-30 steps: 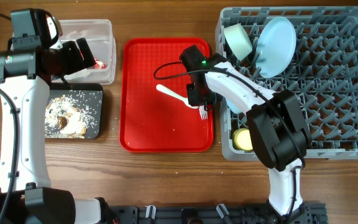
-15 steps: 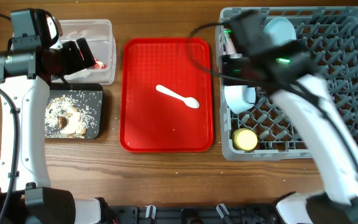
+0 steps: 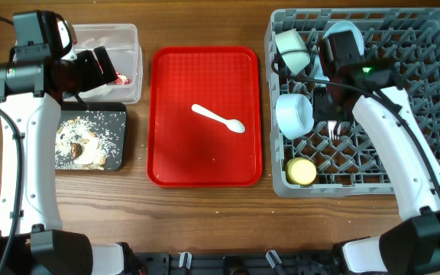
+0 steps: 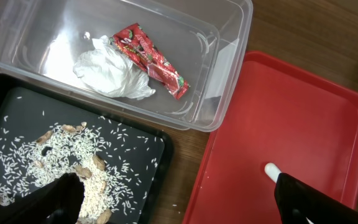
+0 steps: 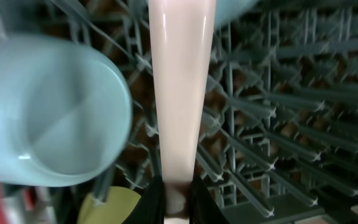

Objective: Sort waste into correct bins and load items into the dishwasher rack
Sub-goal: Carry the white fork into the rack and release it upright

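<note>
My right gripper (image 5: 178, 200) is shut on the handle of the white fork (image 5: 179, 93), holding it over the grey dishwasher rack (image 3: 434, 99); the fork's tines (image 3: 334, 131) show beside the light blue bowl (image 3: 294, 114). In the rack are also the pale green bowl (image 3: 292, 46), the light blue plate (image 3: 344, 32), partly hidden by my arm, and the yellow cup (image 3: 302, 171). The white spoon (image 3: 218, 119) lies on the red tray (image 3: 174, 153). My left gripper (image 4: 182, 208) hangs open between the clear tub (image 4: 229, 37) and the black tray (image 4: 148, 143).
The clear tub holds the red wrapper (image 4: 151, 59) and the white napkin (image 4: 110, 71). Rice crumbs and brown lumps (image 4: 48, 162) lie in the black tray. The rack's upright pegs (image 5: 272, 124) stand close around the fork.
My right arm has carried the fork off the red tray and rightward over the rack, past the light blue bowl. The spoon stays on the tray. The left arm has not moved.
</note>
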